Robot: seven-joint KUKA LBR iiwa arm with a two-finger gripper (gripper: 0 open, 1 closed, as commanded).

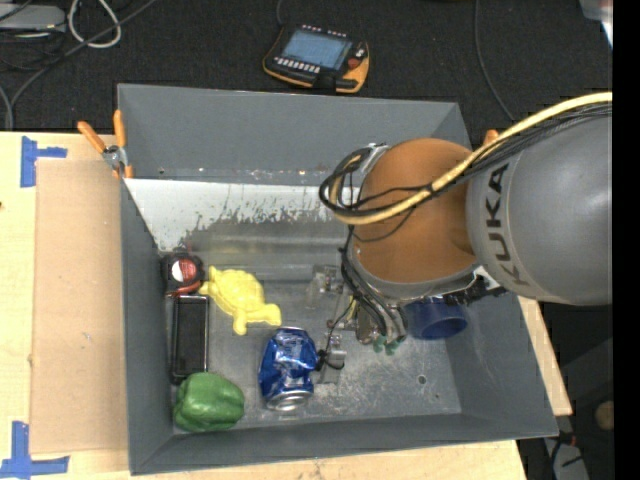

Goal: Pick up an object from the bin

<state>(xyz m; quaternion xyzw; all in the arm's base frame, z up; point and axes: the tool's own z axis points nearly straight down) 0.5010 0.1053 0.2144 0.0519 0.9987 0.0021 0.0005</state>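
One crushed blue can (288, 368) lies on the floor of the bin (280, 143), toward the near wall. It is the thing closest to the hand (356, 344), which hangs low just to the can's right beneath the orange cover (415, 208) of the arm (545, 218). I cannot tell whether the hand touches the can, nor whether it is released or clenched. Nothing can be seen gripped in it.

A blue cup-like cylinder (437, 318) lies just on the hand's other side, partly under the arm. A yellow toy figure (242, 300) sits just above and left of the can. A green lump (208, 401) fills the near left corner, and a black oblong block (188, 336) runs along the left wall with a small red-and-white round thing (183, 269) at its far end.

By my reading the pick is at an early stage: the hand is down among the things, every one rests on the floor, and the grip and the lift are yet to come.
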